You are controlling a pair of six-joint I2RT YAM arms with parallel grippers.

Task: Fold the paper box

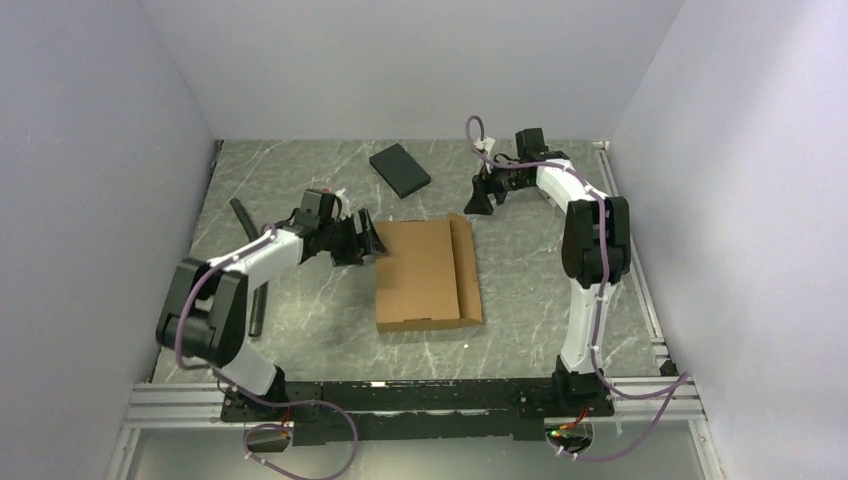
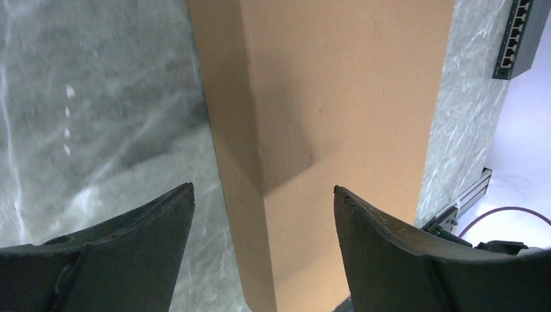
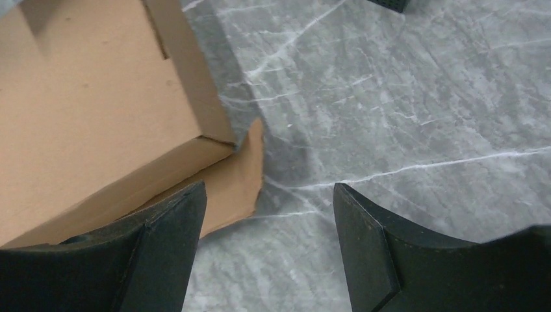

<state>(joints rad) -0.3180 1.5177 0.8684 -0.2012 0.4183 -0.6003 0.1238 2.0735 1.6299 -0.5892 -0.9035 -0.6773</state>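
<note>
Paper box (image 1: 425,272) sits mid tabletop (image 1: 520,250), lid down. Left end effector (image 1: 357,240) spread, just beside the box's left edge. Right end effector (image 1: 481,200) spread, empty, near its far-right corner.

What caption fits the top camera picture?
Left gripper and right gripper, both open, near the folded paper box.

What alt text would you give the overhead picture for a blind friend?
A shallow brown paper box lies in the middle of a grey marbled table. The robot's left gripper is open by the box's left edge; the right gripper is open near its far right corner. A flat black slab lies farther back.
</note>
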